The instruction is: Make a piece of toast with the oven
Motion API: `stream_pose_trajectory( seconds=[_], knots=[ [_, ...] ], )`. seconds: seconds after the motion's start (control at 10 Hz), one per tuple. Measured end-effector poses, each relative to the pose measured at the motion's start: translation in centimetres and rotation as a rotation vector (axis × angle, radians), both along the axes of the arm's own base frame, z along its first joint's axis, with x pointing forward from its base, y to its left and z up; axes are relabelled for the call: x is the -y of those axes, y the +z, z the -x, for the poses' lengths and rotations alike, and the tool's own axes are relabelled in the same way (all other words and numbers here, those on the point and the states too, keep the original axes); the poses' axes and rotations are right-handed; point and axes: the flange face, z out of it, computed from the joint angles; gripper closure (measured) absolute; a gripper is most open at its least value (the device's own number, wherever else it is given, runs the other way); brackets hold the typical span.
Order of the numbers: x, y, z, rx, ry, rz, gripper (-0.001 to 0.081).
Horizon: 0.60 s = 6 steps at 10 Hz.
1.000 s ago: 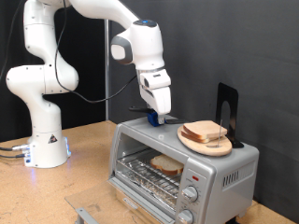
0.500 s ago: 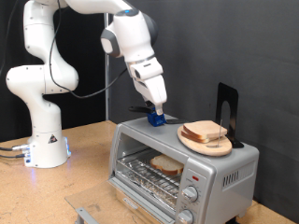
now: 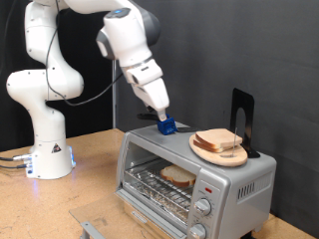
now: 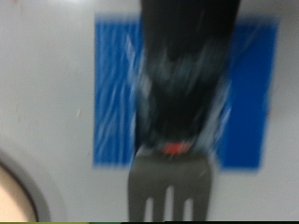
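while the arm leans in from the exterior view's upper left, the claw (image 3: 164, 121) sits low over the top of the oven (image 3: 194, 177), at the blue holder (image 3: 168, 126) that stands on the silver roof near its back left corner. the wrist view is blurred; it shows a dark handle running down into a grey fork (image 4: 169, 191) with its prongs pointing away, over a blue patch (image 4: 116, 93) on the grey metal. i cannot tell whether the claw's fingers are spread or pressed together, since they are not clearly visible in either view.

one piece of toast (image 3: 178, 176) lies on the wire rack (image 3: 158, 184) inside the oven, seen through the front opening. two more slices rest stacked on a round wooden plate (image 3: 213, 156) on the oven's roof, to the exterior view's right of the claw and apart from it. a black stand (image 3: 241, 118) rises behind the plate. two round knobs (image 3: 202, 208) show on the oven's front right. the oven stands on a wooden table (image 3: 90, 169).
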Motion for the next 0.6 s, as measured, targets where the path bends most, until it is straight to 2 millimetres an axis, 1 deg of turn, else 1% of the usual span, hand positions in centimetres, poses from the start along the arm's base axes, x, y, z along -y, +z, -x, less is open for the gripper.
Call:
stream_pose_trajectory(
  seconds=[0.3,0.6],
  knots=[
    [4.9,0.9,2.2,-0.005,0.018,-0.054,-0.0003],
    [9.9,1.5,4.0,-0.002,-0.015,-0.07,-0.0003]
  ],
)
